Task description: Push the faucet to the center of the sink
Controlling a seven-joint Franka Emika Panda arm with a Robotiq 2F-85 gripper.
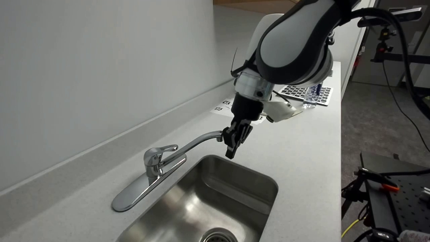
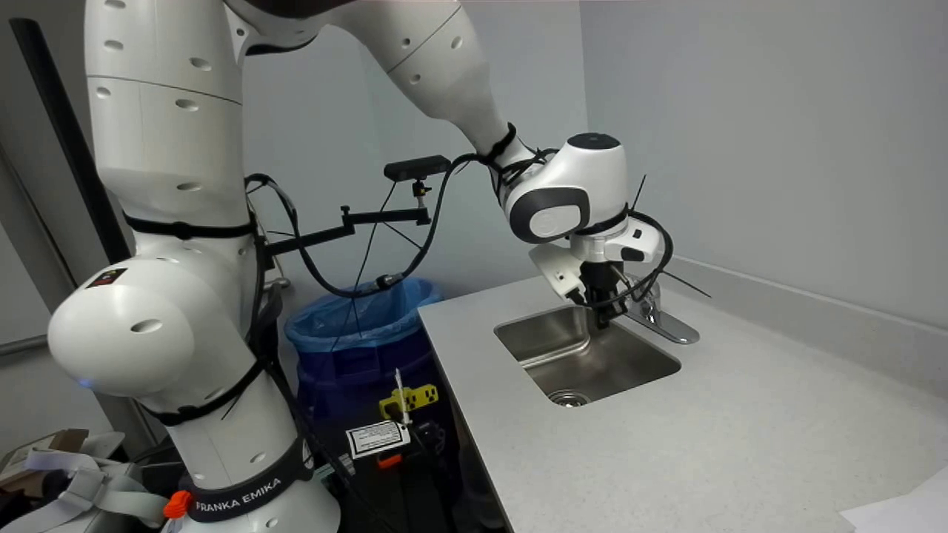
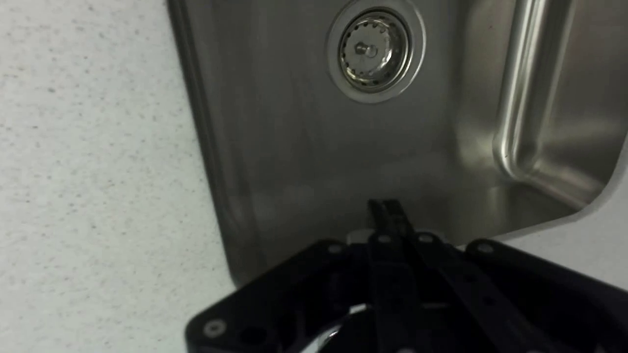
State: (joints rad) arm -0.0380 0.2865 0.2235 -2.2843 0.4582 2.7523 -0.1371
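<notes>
The chrome faucet [image 1: 196, 142] stands on a long base plate behind the sink. Its spout points away from the sink's middle, over the counter at the sink's far end. Its base also shows in an exterior view [image 2: 666, 324], where the arm hides most of the spout. The steel sink [image 1: 188, 205] has a round drain [image 3: 375, 49]. My gripper [image 1: 231, 153] points down beside the spout's tip, near the sink's far rim; I cannot tell whether they touch. In the wrist view the fingertips [image 3: 384, 203] are together with nothing between them. The gripper hides nearly all of the faucet there.
A keyboard [image 1: 325, 95], a clear bottle [image 1: 311, 97] and printed paper [image 1: 223, 107] lie behind the gripper on the counter [image 2: 533, 459]. A wall runs behind the faucet. A bin with a blue bag [image 2: 341, 337] stands off the counter's edge.
</notes>
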